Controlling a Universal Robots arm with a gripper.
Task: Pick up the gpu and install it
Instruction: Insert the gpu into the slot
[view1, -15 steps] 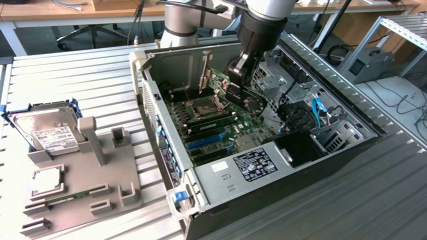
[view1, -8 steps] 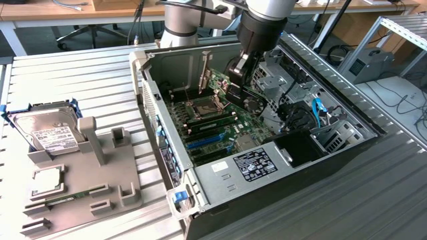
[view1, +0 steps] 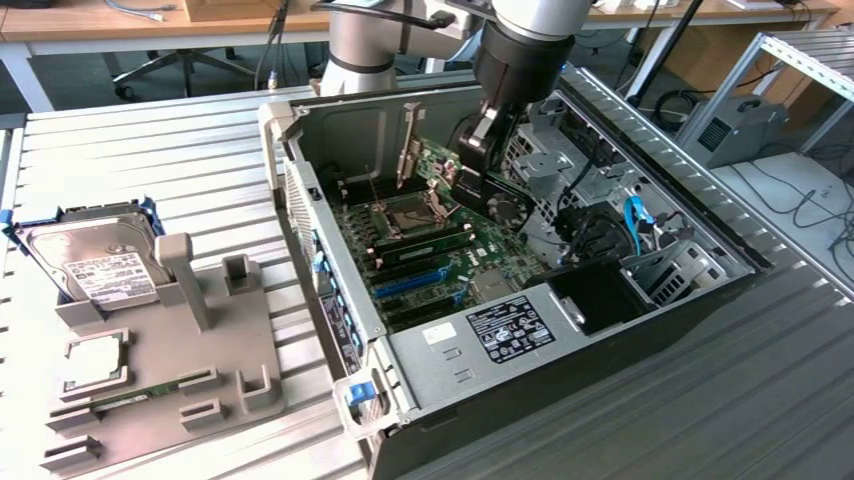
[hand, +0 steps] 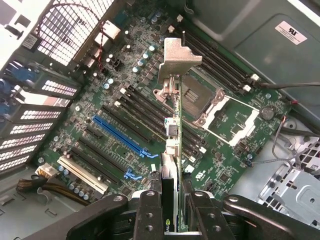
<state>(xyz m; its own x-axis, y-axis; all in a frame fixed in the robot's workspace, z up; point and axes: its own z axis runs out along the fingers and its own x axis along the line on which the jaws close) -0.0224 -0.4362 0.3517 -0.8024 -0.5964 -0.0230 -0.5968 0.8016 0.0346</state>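
Note:
The gpu (view1: 434, 165) is a thin card with a silver bracket (hand: 179, 55) at its far end. It hangs edge-on inside the open computer case (view1: 300, 200), above the motherboard (view1: 441, 250). My gripper (view1: 478, 135) is shut on the gpu's middle. In the wrist view the card (hand: 172, 130) runs out from between the two black fingers (hand: 150, 215) of the gripper (hand: 174, 202). It hovers over the black memory slots, near the processor socket (hand: 220, 107). The blue expansion slot (hand: 120, 135) lies off to one side of it.
On the exterior view's left, a grey holder (view1: 187, 350) carries a silver hard drive (view1: 94, 265), a square chip (view1: 94, 362) and a green memory stick (view1: 127, 400). The case walls, a drive cage (view1: 667, 265) and cables (view1: 634, 220) crowd the card.

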